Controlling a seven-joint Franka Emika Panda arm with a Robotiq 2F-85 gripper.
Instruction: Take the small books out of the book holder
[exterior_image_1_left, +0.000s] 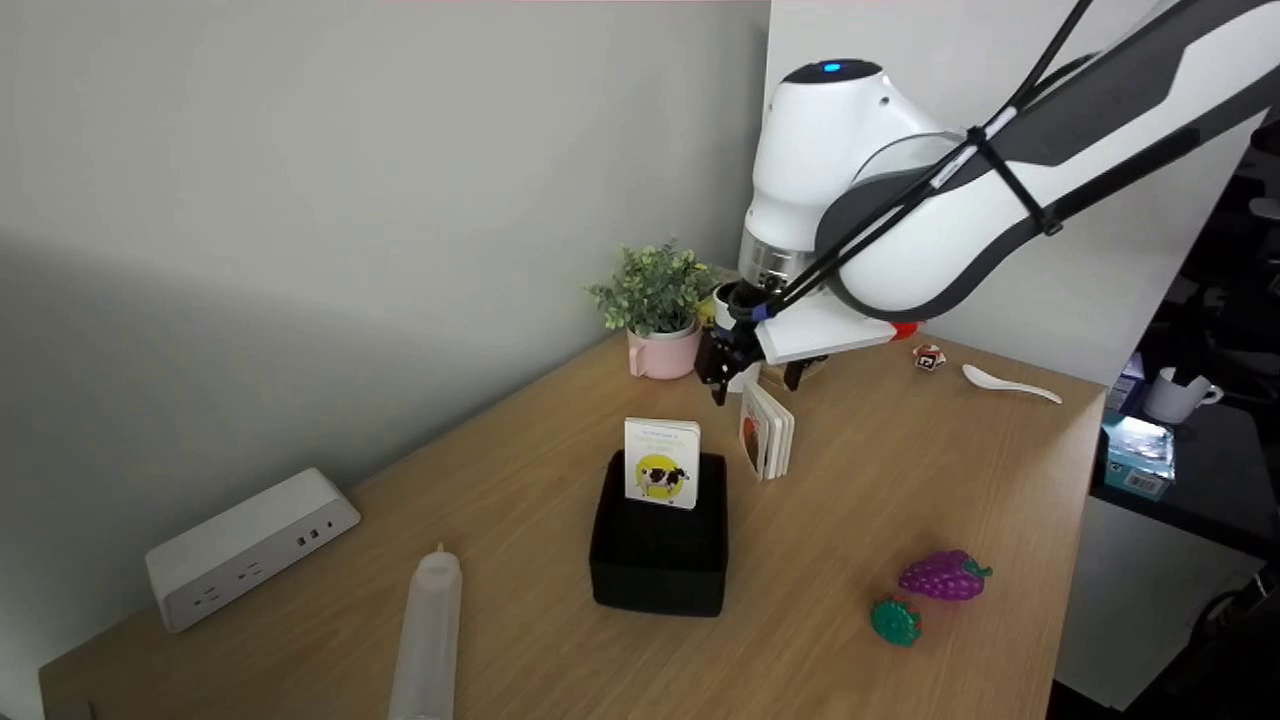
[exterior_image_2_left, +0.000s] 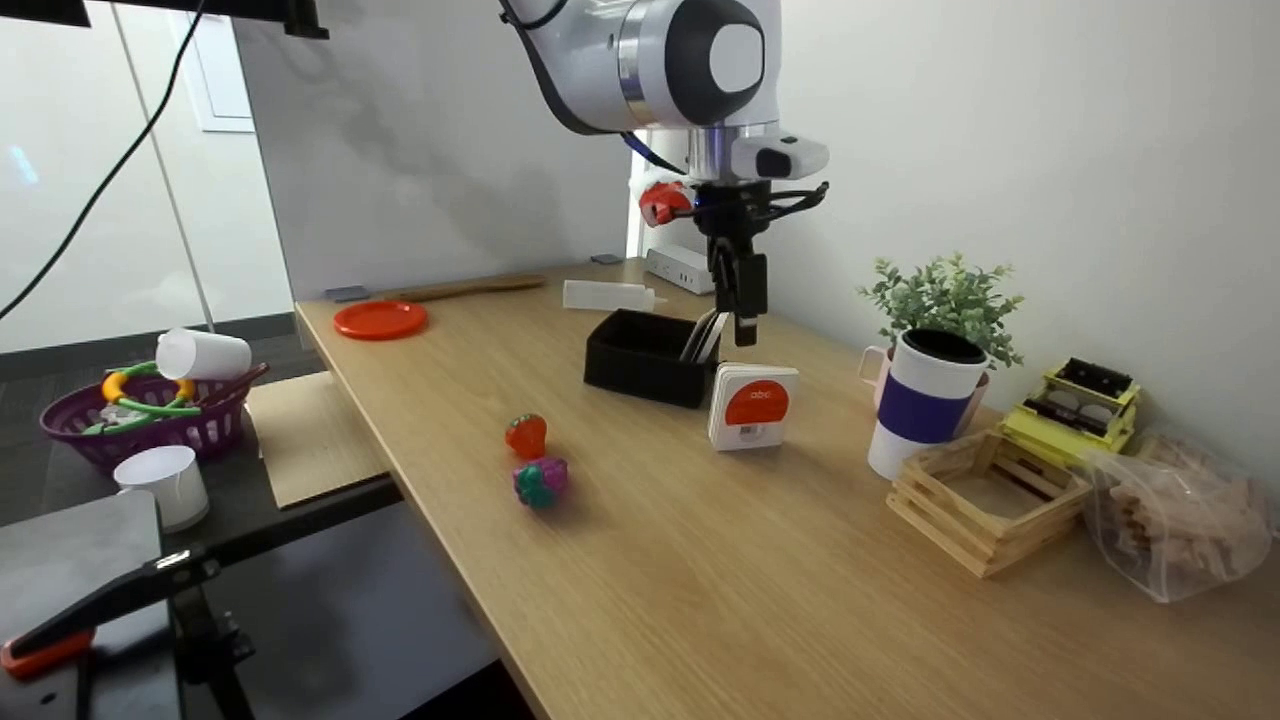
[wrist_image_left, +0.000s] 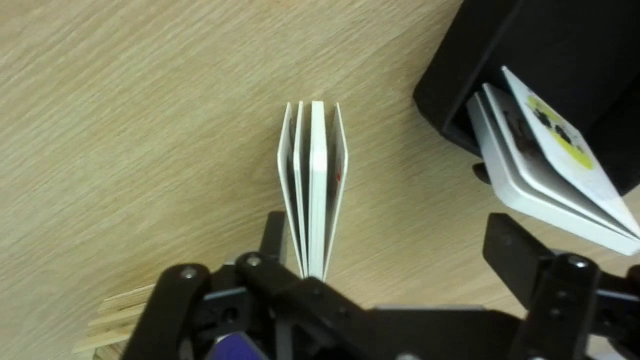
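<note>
In an exterior view the arm (exterior_image_1_left: 1120, 180) slopes down from the upper right corner to the wrist (exterior_image_1_left: 815, 160), which stands nearly upright, a small light (exterior_image_1_left: 832, 67) glowing blue on its cap. Black cables (exterior_image_1_left: 880, 225) run along the arm, strapped to it, and on down toward the pincer (wrist_image_left: 390, 235). In both exterior views the pincer points downward below the wrist. In the wrist view it reaches in from the bottom edge, its two black fingers (wrist_image_left: 515, 255) spread wide, their blunt tips well apart.
</note>
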